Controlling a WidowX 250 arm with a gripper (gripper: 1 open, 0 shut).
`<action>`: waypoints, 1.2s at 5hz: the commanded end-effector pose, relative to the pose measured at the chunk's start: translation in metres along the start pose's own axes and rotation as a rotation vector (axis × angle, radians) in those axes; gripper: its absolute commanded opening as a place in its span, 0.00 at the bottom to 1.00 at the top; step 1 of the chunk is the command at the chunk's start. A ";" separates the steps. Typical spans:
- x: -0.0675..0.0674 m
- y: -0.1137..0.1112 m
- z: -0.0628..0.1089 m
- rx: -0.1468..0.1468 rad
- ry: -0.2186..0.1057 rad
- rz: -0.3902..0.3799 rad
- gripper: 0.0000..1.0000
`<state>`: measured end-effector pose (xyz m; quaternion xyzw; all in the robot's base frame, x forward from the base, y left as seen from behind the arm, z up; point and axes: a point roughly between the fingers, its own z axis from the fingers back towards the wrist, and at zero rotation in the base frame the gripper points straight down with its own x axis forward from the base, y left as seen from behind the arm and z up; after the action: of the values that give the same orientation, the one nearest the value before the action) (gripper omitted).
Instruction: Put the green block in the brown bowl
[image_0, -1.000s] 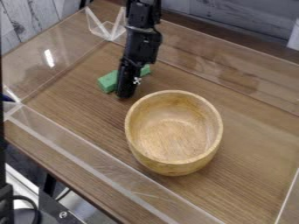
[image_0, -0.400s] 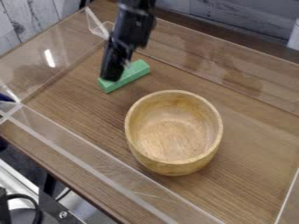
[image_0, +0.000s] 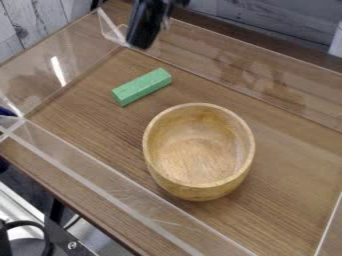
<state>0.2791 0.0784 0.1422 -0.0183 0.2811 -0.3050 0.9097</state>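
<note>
The green block (image_0: 142, 87) lies flat on the wooden table, left of centre, pointing diagonally towards the back right. The brown bowl (image_0: 199, 151) stands upright in front and to the right of it, with nothing inside. My gripper (image_0: 142, 38) hangs high at the top of the view, above and behind the block and well apart from it. Its black fingers look shut with nothing between them.
A clear plastic wall (image_0: 80, 160) runs along the front and left sides of the wooden table (image_0: 267, 90). The table's front edge drops off at the lower left. A grey plank wall (image_0: 34, 25) stands at the back left.
The gripper has risen and moved back left, away from the green block. The block, partly hidden behind the fingers a second ago, now lies fully in view.
</note>
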 end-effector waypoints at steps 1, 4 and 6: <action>0.001 0.008 -0.002 0.066 -0.007 0.036 1.00; 0.008 0.006 0.011 0.100 0.045 0.169 0.00; 0.016 0.022 0.016 0.104 0.091 0.274 1.00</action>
<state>0.3039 0.0828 0.1222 0.0675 0.3384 -0.1999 0.9171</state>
